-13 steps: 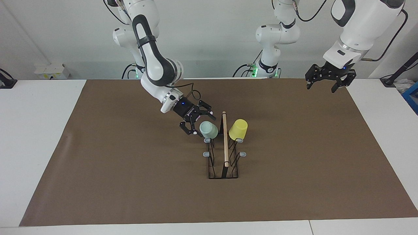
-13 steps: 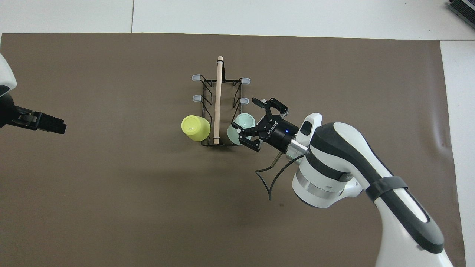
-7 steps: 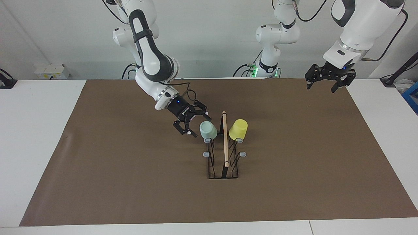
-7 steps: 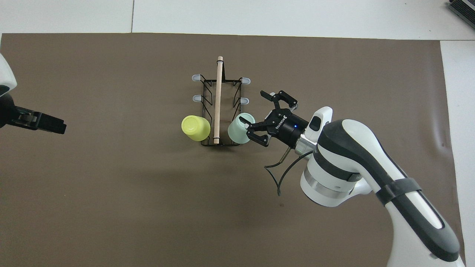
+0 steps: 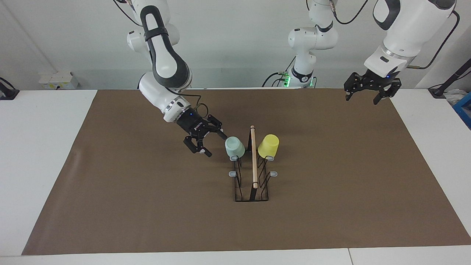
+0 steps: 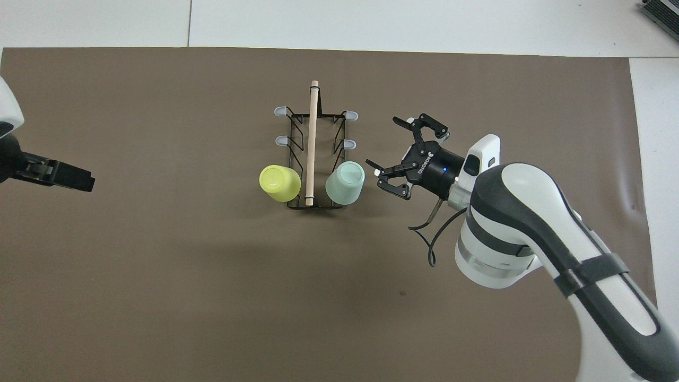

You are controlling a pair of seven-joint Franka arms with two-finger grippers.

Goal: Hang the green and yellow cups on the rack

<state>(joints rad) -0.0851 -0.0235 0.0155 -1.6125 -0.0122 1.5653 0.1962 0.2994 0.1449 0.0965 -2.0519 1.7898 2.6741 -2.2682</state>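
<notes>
Mint green cup [image 5: 234,146] and yellow cup [image 5: 268,145] both sit upside down on the rack [image 5: 251,191], one on each side of the wooden dowel [image 5: 253,158], on the pair of prongs at the rack's end nearest the robots. Green is on the side toward the right arm's end of the surface [image 5: 48,154], yellow on the side toward the left arm's end.

Right end effector [image 5: 205,141] is just beside the green cup, on the side away from the rack, well above the brown mat [image 5: 147,206]. Fingers spread wide, nothing between them, pointing at the cup with a clear gap to it. In the overhead view the right end effector [image 6: 395,151] shows the same: open, cup [image 6: 345,183] just off its tips, yellow cup [image 6: 279,183] further on across the dowel.

Left end effector [image 5: 361,98] hangs high over the mat's corner at the left arm's end, close to the robots, well apart from rack and cups. Open, empty, arm waiting. Only its dark gripper and part of the white wrist enter the overhead view at the edge.

Four remaining grey-tipped prongs [image 5: 232,173] on the rack carry nothing. From the right end effector they lie past the green cup, along the rack and farther from the robots.
</notes>
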